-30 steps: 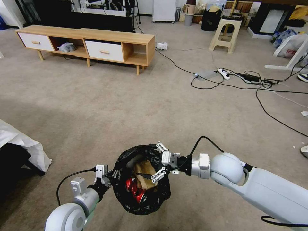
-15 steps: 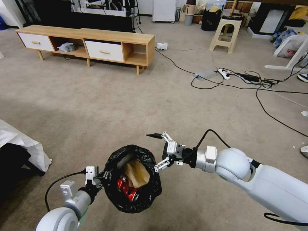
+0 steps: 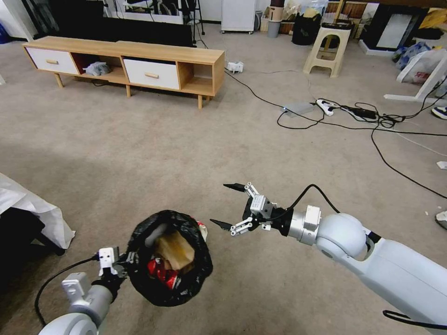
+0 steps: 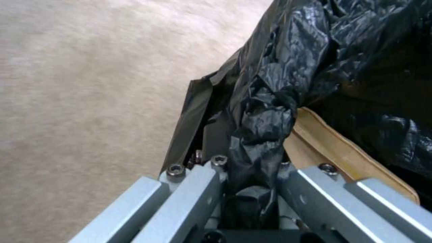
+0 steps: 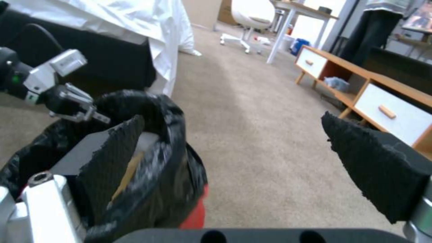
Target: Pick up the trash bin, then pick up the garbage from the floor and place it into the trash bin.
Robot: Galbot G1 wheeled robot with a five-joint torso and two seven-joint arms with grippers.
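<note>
Left gripper clamps trash bin rim, held at 7 o'clock — box, can inside. Right gripper at 5 o'clock, spread apart, empty. Next likely: locate remaining garbage.

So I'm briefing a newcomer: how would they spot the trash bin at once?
Start at the long wooden cabinet across the carpet, then look down to the near foreground. The trash bin hangs from the left pincer, which clamps its rim. It is the round bin lined with a crinkled black bag, brown paper and red can inside.
</note>
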